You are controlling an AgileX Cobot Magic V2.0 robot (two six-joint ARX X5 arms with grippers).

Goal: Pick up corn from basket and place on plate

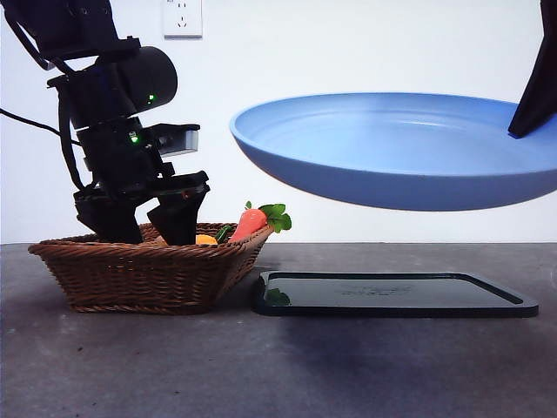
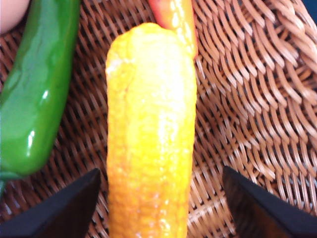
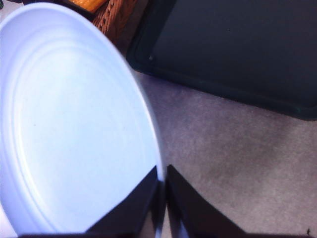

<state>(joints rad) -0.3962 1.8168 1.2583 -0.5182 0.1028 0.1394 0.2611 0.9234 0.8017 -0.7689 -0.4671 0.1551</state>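
The corn (image 2: 151, 134), a glossy orange-yellow cob, lies on the floor of the wicker basket (image 1: 148, 270); only a bit of the corn (image 1: 206, 239) peeks over the rim in the front view. My left gripper (image 1: 148, 228) is lowered into the basket, open, with one jaw on each side of the cob and a gap to each. The light-blue plate (image 1: 392, 148) hangs tilted in the air above the black tray, with my right gripper (image 3: 162, 198) shut on its rim. That right gripper (image 1: 531, 104) enters at the upper right.
A flat black tray (image 1: 392, 292) lies on the table to the right of the basket, under the plate. A red-orange carrot (image 1: 248, 223) with green leaves leans on the basket's right rim. A green pepper (image 2: 34, 99) lies beside the corn, and a pinkish item (image 2: 10, 12) beyond it.
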